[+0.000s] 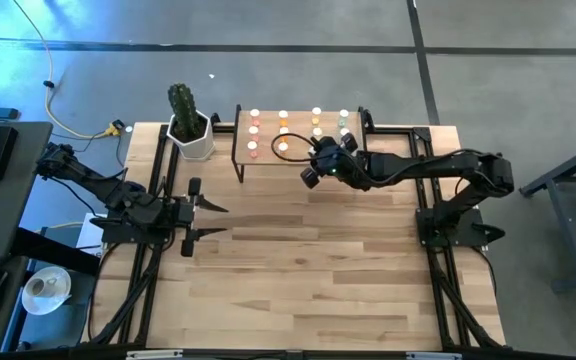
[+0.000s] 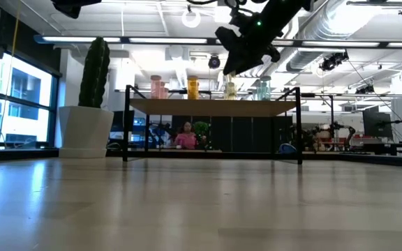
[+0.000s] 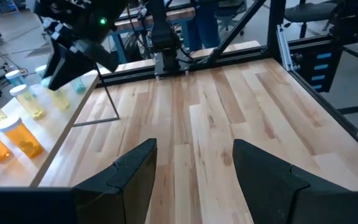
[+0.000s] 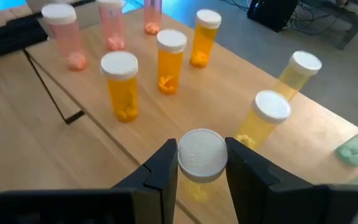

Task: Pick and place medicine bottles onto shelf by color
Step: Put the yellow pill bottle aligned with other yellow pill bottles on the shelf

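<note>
Wood tabletop [image 1: 298,270]: bare of bottles; all of them stand on the shelf [image 1: 243,152].
Left gripper [image 1: 214,220]: parked well above the table left of centre, fingers apart, holding nothing, waiting.
Pink bottles [image 4: 67,37]: grouped at the shelf's left end.
Orange bottles [image 4: 169,53]: next, in their own column.
Yellow bottles [image 4: 267,118]: further right.
Right gripper [image 4: 201,168]: above the shelf front, clamped on a white-capped bottle [image 4: 201,155], probably yellow, likely bound for that column.

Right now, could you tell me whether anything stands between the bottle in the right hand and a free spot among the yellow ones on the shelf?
Nothing visible does. The right hand holds a yellow bottle above the shelf, beside two yellow bottles already standing there.
</note>
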Available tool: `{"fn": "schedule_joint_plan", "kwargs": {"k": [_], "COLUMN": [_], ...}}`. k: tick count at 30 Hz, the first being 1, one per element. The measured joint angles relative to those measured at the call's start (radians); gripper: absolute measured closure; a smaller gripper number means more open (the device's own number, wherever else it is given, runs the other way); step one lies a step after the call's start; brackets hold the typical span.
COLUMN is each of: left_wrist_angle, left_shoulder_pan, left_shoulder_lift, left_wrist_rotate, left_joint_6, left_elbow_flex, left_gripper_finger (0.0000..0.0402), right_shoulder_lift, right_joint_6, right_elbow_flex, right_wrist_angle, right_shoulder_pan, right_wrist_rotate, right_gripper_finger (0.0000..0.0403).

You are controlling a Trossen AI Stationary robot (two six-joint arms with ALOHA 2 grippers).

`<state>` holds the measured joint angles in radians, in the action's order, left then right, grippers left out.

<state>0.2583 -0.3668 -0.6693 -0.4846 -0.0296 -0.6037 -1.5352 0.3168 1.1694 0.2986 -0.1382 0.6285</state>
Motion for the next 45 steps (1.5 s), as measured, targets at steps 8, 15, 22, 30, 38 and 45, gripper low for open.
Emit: {"fn": "schedule_joint_plan", "kwargs": {"k": [8, 15, 22, 30, 38, 45], "left_wrist_angle": [0.004, 0.004, 0.007, 0.007, 0.007, 0.007], "left_shoulder_pan": [-0.001, -0.001, -0.001, -0.001, -0.001, -0.001], "left_shoulder_lift": [0.000, 0.000, 0.000, 0.000, 0.000, 0.000], "left_wrist_rotate": [0.000, -0.001, -0.001, -0.001, -0.001, -0.001], "left_joint_6": [0.000, 0.001, 0.001, 0.000, 0.000, 0.001], "left_elbow_flex": [0.000, 0.000, 0.000, 0.000, 0.000, 0.000], "left_gripper_finger": [0.0202, 0.0202, 0.0202, 0.0202, 0.0202, 0.0202], "right_shoulder_lift": [-0.009, -0.016, -0.016, -0.016, -0.016, -0.010], "right_joint_6": [0.000, 0.023, 0.023, 0.042, 0.041, 0.017], "right_elbow_flex": [0.000, 0.000, 0.000, 0.000, 0.000, 0.000], "right_wrist_angle": [0.001, 0.016, 0.019, 0.031, 0.025, 0.001], "right_shoulder_pan": [-0.005, -0.020, -0.020, -0.019, -0.019, -0.019], "right_wrist_rotate": [0.003, -0.016, -0.013, -0.023, 0.000, 0.003], "right_gripper_finger": [0.0304, 0.0304, 0.0303, 0.0261, 0.0241, 0.0240]}}
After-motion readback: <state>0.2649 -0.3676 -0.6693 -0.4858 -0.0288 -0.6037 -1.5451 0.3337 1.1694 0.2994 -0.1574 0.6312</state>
